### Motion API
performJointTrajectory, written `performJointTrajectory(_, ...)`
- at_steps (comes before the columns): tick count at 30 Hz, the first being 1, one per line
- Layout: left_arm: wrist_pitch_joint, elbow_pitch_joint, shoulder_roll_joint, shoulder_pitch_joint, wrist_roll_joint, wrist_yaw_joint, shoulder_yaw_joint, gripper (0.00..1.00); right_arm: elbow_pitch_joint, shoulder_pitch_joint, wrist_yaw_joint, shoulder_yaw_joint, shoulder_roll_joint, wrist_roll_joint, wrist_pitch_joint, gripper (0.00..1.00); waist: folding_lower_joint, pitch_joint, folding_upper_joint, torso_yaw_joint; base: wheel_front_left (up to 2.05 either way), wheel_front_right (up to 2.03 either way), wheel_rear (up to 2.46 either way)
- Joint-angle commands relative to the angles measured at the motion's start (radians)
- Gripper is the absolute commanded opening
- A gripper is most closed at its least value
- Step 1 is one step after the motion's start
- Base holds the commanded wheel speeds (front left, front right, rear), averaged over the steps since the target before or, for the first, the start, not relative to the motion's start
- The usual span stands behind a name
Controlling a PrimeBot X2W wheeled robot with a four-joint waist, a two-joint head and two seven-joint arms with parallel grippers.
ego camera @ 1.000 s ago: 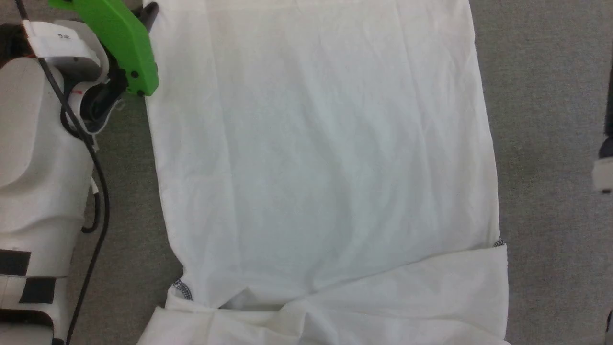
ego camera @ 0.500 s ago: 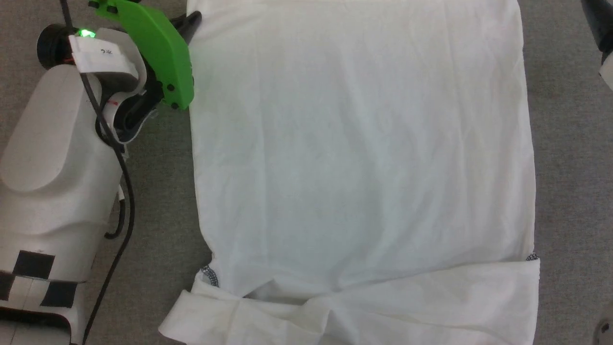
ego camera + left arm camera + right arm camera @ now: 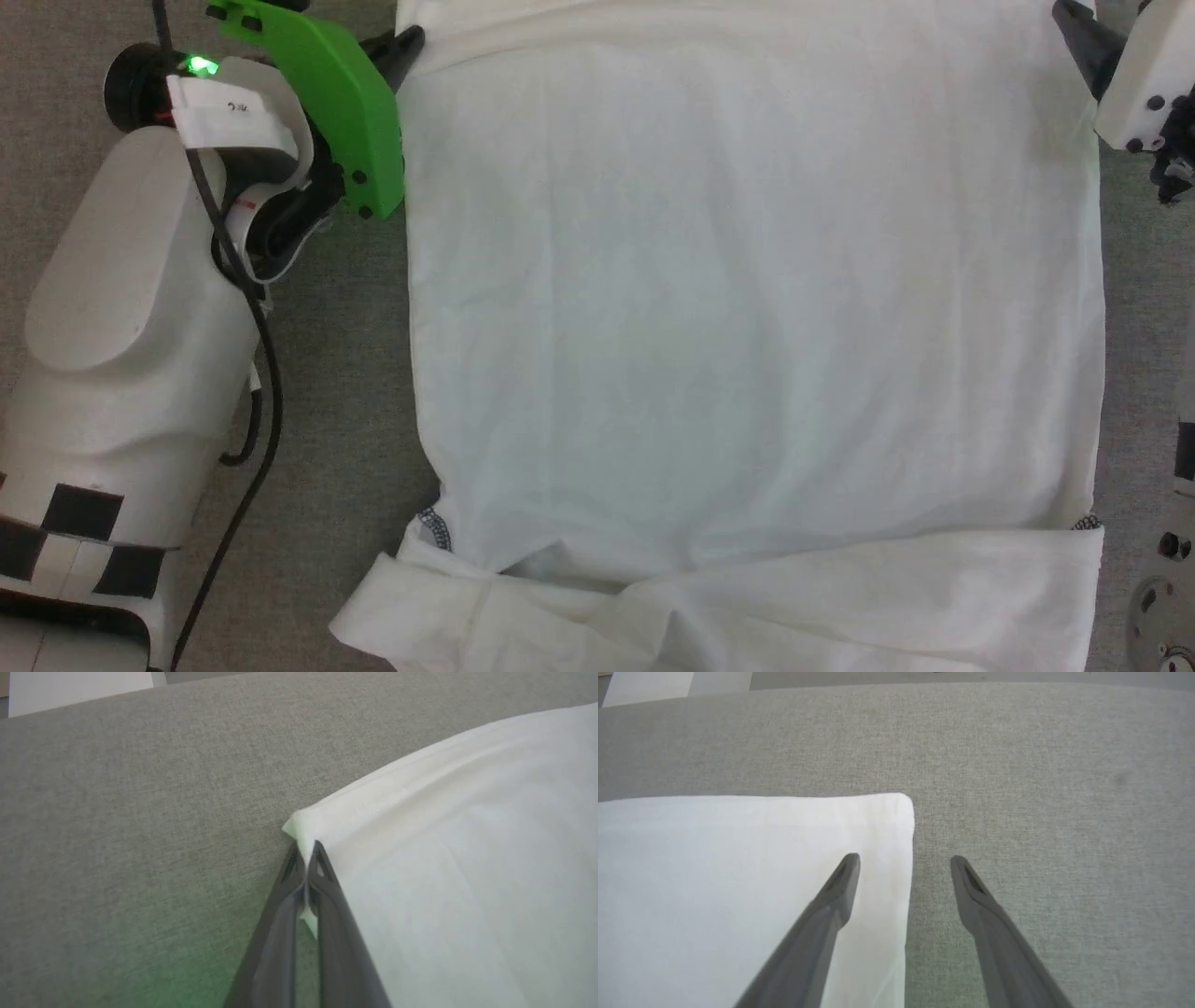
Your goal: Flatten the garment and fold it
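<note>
The left gripper [image 3: 306, 851] reaches low over the grey woven surface [image 3: 140, 812], its 2 dark tapered fingers pinched tight on the far left corner of the garment [image 3: 747, 327]. The right gripper [image 3: 903, 863] is spread wide astride the far right corner, gripping nothing. The thin white cloth lies flat and faintly creased.

Bright, even, nearly shadowless light; green glow [image 3: 201, 975] beside soft-focus fingers [image 3: 336, 933].
</note>
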Motion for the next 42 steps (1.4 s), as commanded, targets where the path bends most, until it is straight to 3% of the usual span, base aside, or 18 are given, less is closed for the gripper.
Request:
performJointTrajectory(1,-0.004,0.002,-0.002,-0.017,-0.004,-0.005,-0.005,0.00,0.013,-0.024,-0.001,-0.004,0.003,-0.012,-0.007,1.00,0.0000,0.010,-0.0001,0.009,0.00,0.00,0.00)
performJointTrajectory(9,-0.012,0.002,-0.006,-0.028,-0.010,-0.006,-0.017,0.00,0.063,-0.061,-0.001,-0.024,0.002,-0.032,-0.025,1.00,0.0000,0.039,-0.0001,0.025,0.00,0.00,0.00)
performJointTrajectory(10,-0.013,0.003,-0.006,-0.030,-0.011,-0.007,-0.018,0.00,0.068,-0.064,-0.001,-0.027,0.004,-0.032,-0.024,0.93,0.0000,0.042,-0.0001,0.026,0.00,0.00,0.00)
performJointTrajectory(12,-0.017,0.008,-0.005,-0.038,-0.015,-0.007,-0.019,0.00,0.077,-0.079,-0.001,-0.031,0.009,-0.033,-0.028,0.00,0.0000,0.053,-0.0001,0.028,0.00,0.00,0.00)
performJointTrajectory(21,-0.079,0.020,0.013,-0.053,-0.011,-0.007,-0.002,0.00,0.083,-0.098,-0.001,-0.040,-0.005,-0.034,-0.109,0.00,0.0000,0.035,-0.0001,0.019,0.00,0.00,0.00)
performJointTrajectory(32,-0.337,0.023,0.019,-0.097,0.067,0.011,0.037,0.00,0.113,-0.127,-0.001,-0.031,-0.040,-0.025,-0.261,0.00,0.0000,-0.015,-0.0001,0.012,0.00,0.00,0.00)
performJointTrajectory(42,-0.473,0.045,0.028,-0.088,0.088,0.008,0.046,0.00,0.131,-0.123,-0.001,-0.002,-0.075,0.015,-0.362,0.00,0.0000,-0.086,-0.0001,0.020,0.00,0.00,0.00)
